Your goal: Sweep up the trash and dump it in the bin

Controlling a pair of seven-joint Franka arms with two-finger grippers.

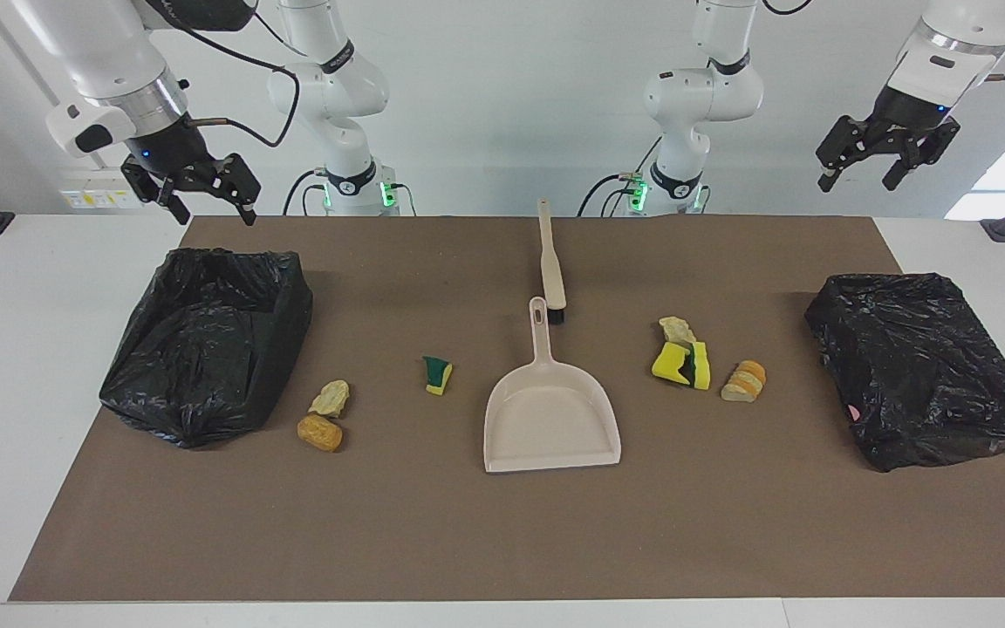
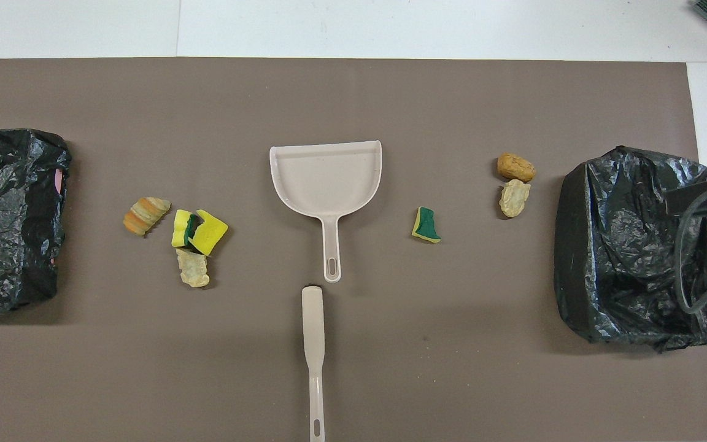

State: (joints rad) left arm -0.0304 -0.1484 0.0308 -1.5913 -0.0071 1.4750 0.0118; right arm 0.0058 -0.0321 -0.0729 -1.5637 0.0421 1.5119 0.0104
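Left gripper [image 1: 888,168] jaws apart, empty, up over desk [image 1: 49,349] edge near one black-bagged bin [image 1: 921,366]; right gripper [image 1: 193,194] jaws apart, empty, over the other bin [image 1: 206,340]. Both arms wait. Trash on brown mat [image 1: 502,541]: sponge pcs [image 1: 682,364], bread lump [image 1: 745,381], beige wad [image 1: 677,329] toward left arm's end; sponge pc [image 1: 437,374], wad [image 1: 330,398], lump [image 1: 320,433] toward right arm's end. Dustpan [image 1: 550,419] between, brush [image 1: 550,266] nearer robots.

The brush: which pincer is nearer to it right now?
Neither clearly. The brush lies mid-table; the right pincer hangs open over the table edge by one bin, the left pincer open, up past the other bin.
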